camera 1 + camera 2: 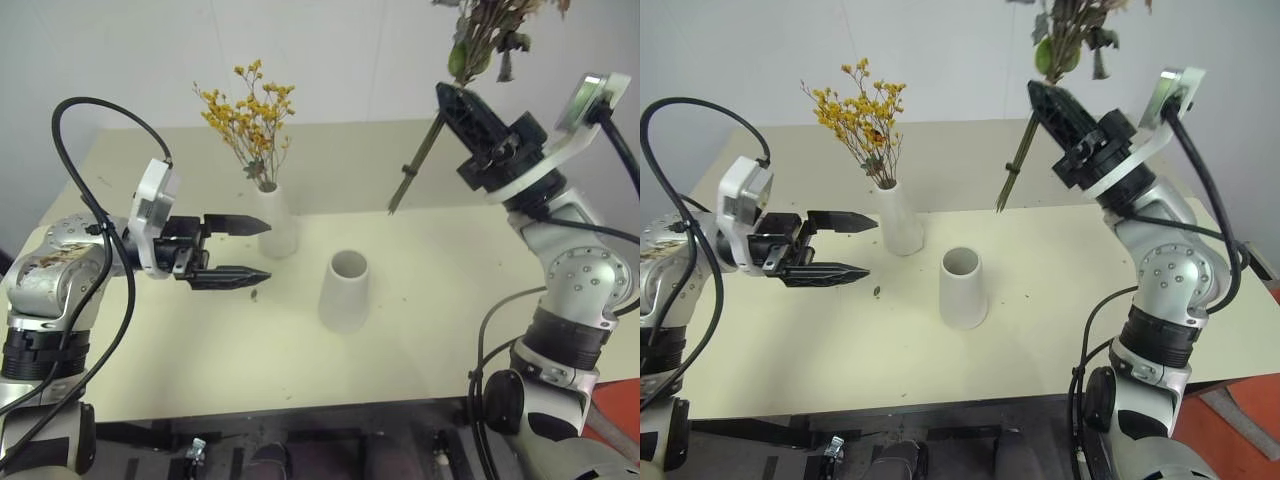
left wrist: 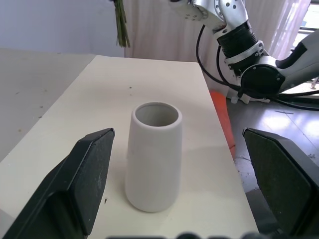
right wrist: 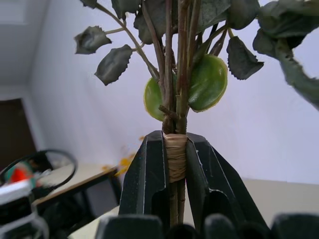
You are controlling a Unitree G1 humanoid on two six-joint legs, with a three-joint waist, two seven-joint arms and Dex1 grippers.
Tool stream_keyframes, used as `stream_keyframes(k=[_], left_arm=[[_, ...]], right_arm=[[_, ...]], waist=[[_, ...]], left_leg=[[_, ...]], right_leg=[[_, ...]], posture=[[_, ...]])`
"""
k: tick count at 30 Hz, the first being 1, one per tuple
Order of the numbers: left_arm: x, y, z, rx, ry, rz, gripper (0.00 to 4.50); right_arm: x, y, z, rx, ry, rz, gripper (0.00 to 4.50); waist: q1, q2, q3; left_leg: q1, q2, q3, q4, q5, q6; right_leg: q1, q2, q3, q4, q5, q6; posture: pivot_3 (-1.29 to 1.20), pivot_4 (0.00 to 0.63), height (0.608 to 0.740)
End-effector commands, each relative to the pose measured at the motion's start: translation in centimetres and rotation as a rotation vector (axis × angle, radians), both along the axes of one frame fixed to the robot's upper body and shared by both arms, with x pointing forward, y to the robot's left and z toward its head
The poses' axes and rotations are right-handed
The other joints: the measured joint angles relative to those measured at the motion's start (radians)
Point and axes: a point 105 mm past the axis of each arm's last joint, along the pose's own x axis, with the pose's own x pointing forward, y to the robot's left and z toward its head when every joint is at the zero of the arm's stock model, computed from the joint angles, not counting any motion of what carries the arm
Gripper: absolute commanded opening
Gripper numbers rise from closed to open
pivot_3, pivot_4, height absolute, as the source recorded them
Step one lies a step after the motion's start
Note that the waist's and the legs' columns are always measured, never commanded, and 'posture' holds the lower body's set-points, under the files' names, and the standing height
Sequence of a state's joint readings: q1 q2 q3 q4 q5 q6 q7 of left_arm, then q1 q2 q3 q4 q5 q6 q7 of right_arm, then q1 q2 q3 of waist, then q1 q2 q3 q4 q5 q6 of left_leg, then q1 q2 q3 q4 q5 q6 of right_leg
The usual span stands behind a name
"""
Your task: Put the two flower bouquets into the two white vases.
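Vases (image 1: 343, 291) on cream table (image 1: 420, 330)

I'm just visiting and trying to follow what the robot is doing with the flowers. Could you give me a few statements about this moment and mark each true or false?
1. The yellow flower spray already stands in the tall slim vase. True.
2. The short wide vase holds flowers. False: it is empty.
3. The right gripper is shut on the leafy bouquet, lifted above the table. True.
4. The left gripper is clamped on the tall vase. False: its fingers are open, beside it.
5. The short vase lies tipped over. False: it stands upright.
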State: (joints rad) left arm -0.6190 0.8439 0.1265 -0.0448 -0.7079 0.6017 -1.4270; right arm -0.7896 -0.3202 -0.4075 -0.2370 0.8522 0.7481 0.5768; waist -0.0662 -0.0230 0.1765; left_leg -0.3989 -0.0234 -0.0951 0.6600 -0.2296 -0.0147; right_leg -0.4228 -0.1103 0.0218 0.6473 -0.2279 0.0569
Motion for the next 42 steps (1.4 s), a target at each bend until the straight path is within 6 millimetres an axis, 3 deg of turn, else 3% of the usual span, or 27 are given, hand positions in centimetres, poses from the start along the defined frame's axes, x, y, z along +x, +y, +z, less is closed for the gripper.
stream_keyframes(k=[1, 12, 29, 42], left_arm=[[-0.6, 0.8, 1.1, 0.001, -0.070, -0.011, 4.50], [-1.0, 1.3, 1.5, 0.005, -0.085, -0.028, 4.50], [-0.9, 2.1, 2.2, -0.022, -0.096, 0.004, 4.50], [-0.9, 2.2, 2.2, -0.026, -0.096, 0.008, 4.50]], right_arm=[[-1.8, 1.6, 0.0, -0.063, -0.093, 0.045, 0.28], [-2.0, 4.1, -2.1, -0.093, -0.062, 0.112, 0.28], [-1.4, 5.3, -6.5, -0.230, -0.029, 0.094, 0.28], [-1.6, 5.6, -8.7, -0.285, -0.050, 0.079, 0.28]], waist=[[0.001, 0.000, 0.000], [0.000, 0.000, 0.000], [0.001, 0.000, 0.000], [0.002, 0.000, 0.000]], left_leg=[[0.000, 0.000, 0.000, 0.000, 0.000, 0.000], [0.001, 0.000, 0.000, 0.000, 0.000, 0.000], [0.001, 0.000, 0.000, 0.000, 0.000, 0.000], [0.001, 0.000, 0.000, 0.000, 0.000, 0.000]], right_leg=[[0.000, 0.000, 0.000, 0.000, 0.000, 0.000], [0.000, 0.000, 0.000, 0.000, 0.000, 0.000], [0.000, 0.000, 0.000, 0.000, 0.000, 0.000], [0.000, 0.000, 0.000, -0.001, 0.000, 0.000]], posture=[[0.00, 0.150, 0.740], [0.00, 0.150, 0.740], [0.00, 0.150, 0.740], [0.00, 0.150, 0.740]])
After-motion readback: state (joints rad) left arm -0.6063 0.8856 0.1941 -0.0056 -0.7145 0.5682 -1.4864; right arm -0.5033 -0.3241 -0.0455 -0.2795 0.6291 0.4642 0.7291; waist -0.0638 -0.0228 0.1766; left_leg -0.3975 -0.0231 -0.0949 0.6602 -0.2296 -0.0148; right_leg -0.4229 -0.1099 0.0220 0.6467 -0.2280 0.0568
